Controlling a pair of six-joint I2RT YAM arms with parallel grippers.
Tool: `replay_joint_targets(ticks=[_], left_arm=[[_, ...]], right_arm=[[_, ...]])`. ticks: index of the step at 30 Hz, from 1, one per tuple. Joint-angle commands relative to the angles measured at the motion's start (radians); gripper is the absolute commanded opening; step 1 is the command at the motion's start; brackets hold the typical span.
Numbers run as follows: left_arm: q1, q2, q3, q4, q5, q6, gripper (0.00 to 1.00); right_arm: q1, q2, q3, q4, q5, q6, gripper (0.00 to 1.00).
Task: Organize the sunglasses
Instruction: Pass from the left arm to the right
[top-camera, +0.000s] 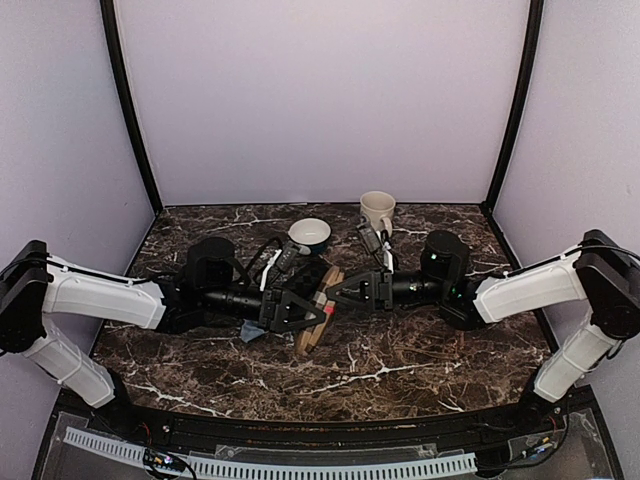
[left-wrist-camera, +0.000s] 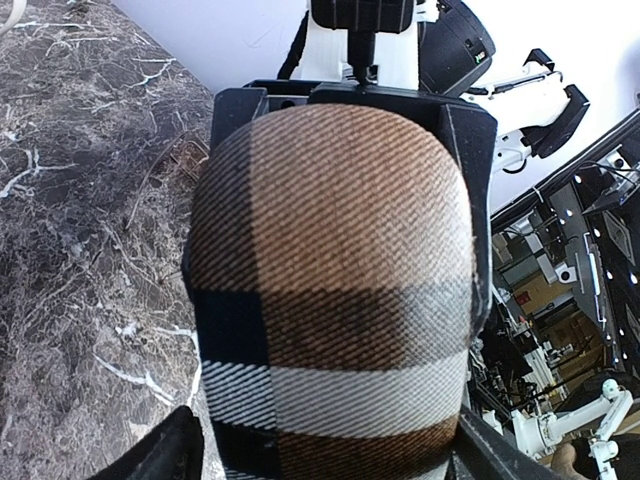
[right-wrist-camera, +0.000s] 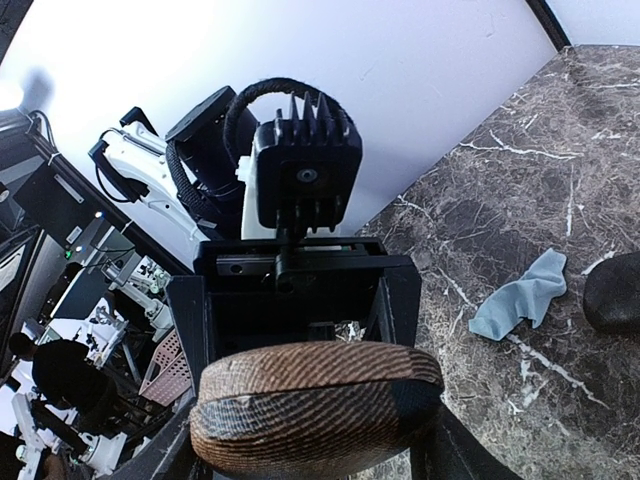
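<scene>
Left gripper (top-camera: 320, 312) and right gripper (top-camera: 334, 294) each clamp the brown case (top-camera: 312, 338) between them; cloth (top-camera: 251, 332) lies beside the left.

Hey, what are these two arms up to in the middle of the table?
Both arms meet mid-table at one thing, a brown striped case. The left hand and the right hand grip it from opposite sides. A blue cloth lies on the marble table, with a bowl and a mug further back. The sunglasses are not visible.
</scene>
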Motion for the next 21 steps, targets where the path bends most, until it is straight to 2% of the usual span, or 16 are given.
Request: replay_joint_targets(ticks=[1, 8, 10, 12, 16, 18, 21], left_arm=[[0.001, -0.020, -0.008, 0.001, -0.025, 0.002, 0.83], [0.001, -0.034, -0.011, 0.005, -0.013, 0.029, 0.89], [0.000, -0.060, -0.009, -0.050, -0.041, 0.087, 0.90], [0.001, -0.088, 0.002, -0.132, -0.073, 0.164, 0.98], [0.001, -0.119, 0.029, -0.250, -0.110, 0.249, 0.99], [0.001, -0.122, 0.036, -0.278, -0.133, 0.250, 0.99], [-0.008, -0.134, 0.041, -0.290, -0.218, 0.237, 0.99]], right_arm=[[-0.004, 0.000, 0.007, 0.089, -0.019, 0.009, 0.00], [-0.012, 0.001, 0.024, 0.041, -0.014, 0.018, 0.00], [-0.019, 0.006, 0.032, 0.023, -0.015, 0.033, 0.00], [-0.023, 0.002, 0.036, -0.009, -0.005, 0.032, 0.00], [-0.027, -0.014, 0.053, -0.092, 0.027, -0.002, 0.00], [-0.028, -0.030, 0.067, -0.153, 0.074, -0.041, 0.00], [-0.020, -0.051, 0.116, -0.334, 0.198, -0.112, 0.00]])
